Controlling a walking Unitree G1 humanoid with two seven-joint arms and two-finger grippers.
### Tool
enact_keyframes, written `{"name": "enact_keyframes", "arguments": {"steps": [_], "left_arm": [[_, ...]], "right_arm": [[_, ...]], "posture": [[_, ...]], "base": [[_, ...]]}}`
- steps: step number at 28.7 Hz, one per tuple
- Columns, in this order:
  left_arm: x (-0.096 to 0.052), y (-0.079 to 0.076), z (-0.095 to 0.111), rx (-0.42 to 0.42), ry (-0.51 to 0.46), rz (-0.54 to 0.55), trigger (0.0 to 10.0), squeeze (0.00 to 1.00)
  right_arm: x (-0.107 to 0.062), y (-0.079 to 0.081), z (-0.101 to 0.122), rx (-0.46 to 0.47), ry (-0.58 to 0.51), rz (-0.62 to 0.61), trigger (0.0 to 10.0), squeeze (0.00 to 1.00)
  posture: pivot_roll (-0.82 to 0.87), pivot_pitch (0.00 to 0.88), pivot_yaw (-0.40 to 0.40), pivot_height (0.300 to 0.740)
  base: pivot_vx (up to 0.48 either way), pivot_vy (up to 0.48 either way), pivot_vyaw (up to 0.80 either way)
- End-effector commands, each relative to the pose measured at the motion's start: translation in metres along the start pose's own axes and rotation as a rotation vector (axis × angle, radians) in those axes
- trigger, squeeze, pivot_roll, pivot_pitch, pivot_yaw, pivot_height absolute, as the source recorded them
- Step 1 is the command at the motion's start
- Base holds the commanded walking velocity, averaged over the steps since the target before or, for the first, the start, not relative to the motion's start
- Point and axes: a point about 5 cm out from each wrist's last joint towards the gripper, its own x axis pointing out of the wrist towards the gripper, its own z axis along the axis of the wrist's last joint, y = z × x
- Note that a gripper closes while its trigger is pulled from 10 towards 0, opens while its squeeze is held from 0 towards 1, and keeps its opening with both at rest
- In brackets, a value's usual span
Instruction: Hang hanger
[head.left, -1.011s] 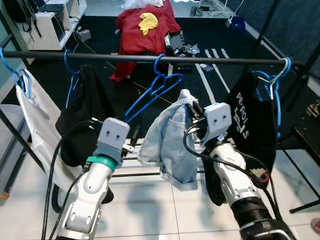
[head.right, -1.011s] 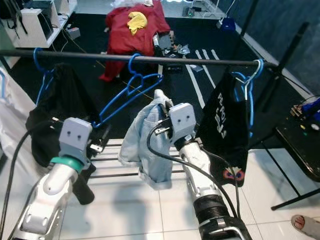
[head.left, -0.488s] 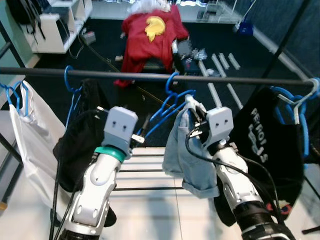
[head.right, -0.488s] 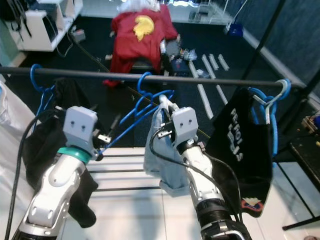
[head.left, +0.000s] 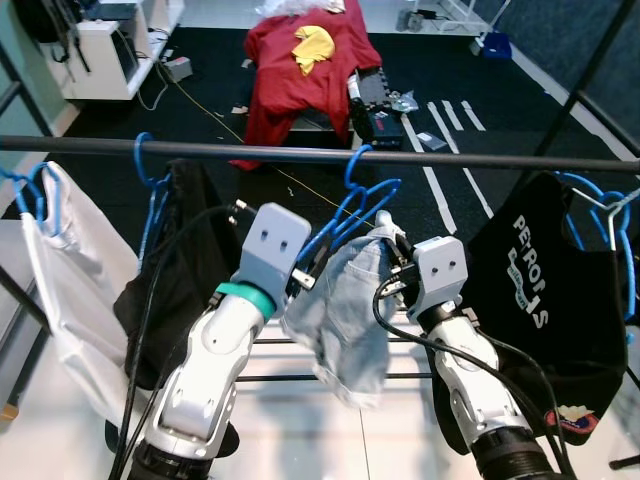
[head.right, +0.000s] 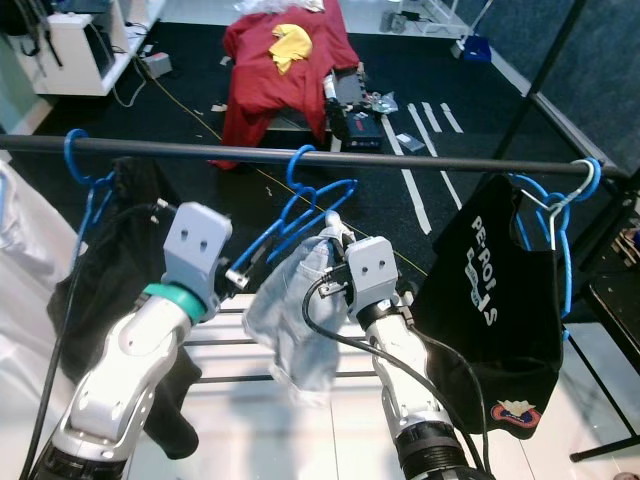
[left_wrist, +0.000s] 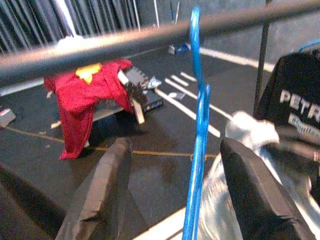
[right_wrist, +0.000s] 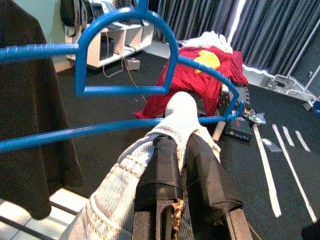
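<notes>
An empty blue hanger (head.left: 345, 210) hooks over the black rail (head.left: 250, 153) near its middle, and its body slants down to the left. My left gripper (head.left: 305, 268) is open at the hanger's lower left arm. In the left wrist view the blue hanger (left_wrist: 198, 150) runs between the two spread fingers (left_wrist: 100, 195) without touching them. My right gripper (right_wrist: 181, 165) is shut on the top of a light denim garment (head.left: 335, 320), held just under the hanger's right arm. The rest of the denim hangs bunched between my two arms.
A black printed T-shirt (head.left: 545, 290) hangs on a blue hanger at the rail's right end. A black garment (head.left: 180, 250) and a white one (head.left: 70, 290) hang at the left. Low rack bars (head.left: 270, 378) cross below. Red clothing (head.left: 300, 60) and clutter lie on the dark floor beyond.
The camera has shifted. My left gripper has risen to the right, so the hanger's arm now lies between its fingers. The denim has swung left and bunched up under the hanger.
</notes>
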Motion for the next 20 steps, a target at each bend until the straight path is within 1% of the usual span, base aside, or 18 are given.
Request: {"name": "enact_keyframes", "arguments": {"steps": [1,4,5,8,11,12,15,16,18,20], "left_arm": [[0.002,-0.001,0.001,-0.003,0.010,0.008,10.0,0.00],[0.018,-0.003,0.006,0.076,0.029,0.022,10.0,0.00],[0.021,-0.005,0.007,0.077,0.044,0.006,10.0,0.00],[0.022,-0.006,0.007,0.072,0.054,-0.006,10.0,0.00],[0.041,-0.012,0.006,0.011,0.128,-0.030,10.0,0.00],[0.041,-0.012,0.006,0.011,0.128,-0.030,10.0,0.00],[0.052,-0.016,0.005,-0.005,0.159,-0.038,10.0,0.00],[0.052,-0.016,0.005,-0.005,0.159,-0.038,10.0,0.00],[0.062,-0.020,0.007,-0.007,0.172,-0.063,10.0,0.00],[0.068,-0.024,0.010,-0.001,0.180,-0.105,10.0,0.00]], "right_arm": [[-0.001,-0.002,0.001,-0.008,-0.005,-0.013,10.0,0.00],[0.000,0.000,0.003,-0.002,-0.010,-0.009,10.0,0.00],[0.000,0.001,0.003,-0.001,-0.011,-0.007,10.0,0.00],[0.001,0.001,0.004,-0.001,-0.011,-0.006,10.0,0.00],[0.000,0.003,0.004,0.000,-0.008,0.000,10.0,0.00],[0.000,0.003,0.004,0.000,-0.008,0.000,10.0,0.00],[0.000,0.003,0.005,0.001,-0.009,-0.002,10.0,0.00],[0.000,0.003,0.005,0.001,-0.009,-0.002,10.0,0.00],[-0.002,0.003,0.006,0.004,-0.010,-0.007,10.0,0.00],[-0.003,0.003,0.006,0.006,-0.009,-0.011,10.0,0.00]], "posture": [[-0.04,0.076,0.035,0.740],[-0.04,0.091,0.037,0.740],[-0.04,0.098,0.038,0.740],[-0.04,0.102,0.038,0.740],[-0.04,0.122,0.047,0.740],[-0.04,0.122,0.047,0.740],[-0.04,0.127,0.053,0.740],[-0.04,0.127,0.053,0.740],[-0.04,0.136,0.065,0.740],[-0.05,0.138,0.068,0.740]], "base": [[0.000,0.000,0.00],[0.000,0.000,0.00],[0.000,0.000,0.00],[0.000,0.000,0.00],[0.000,0.000,0.00],[0.000,0.000,0.00],[0.000,0.000,0.00],[0.000,0.000,0.00],[0.000,0.000,0.00],[0.000,0.000,0.00]]}}
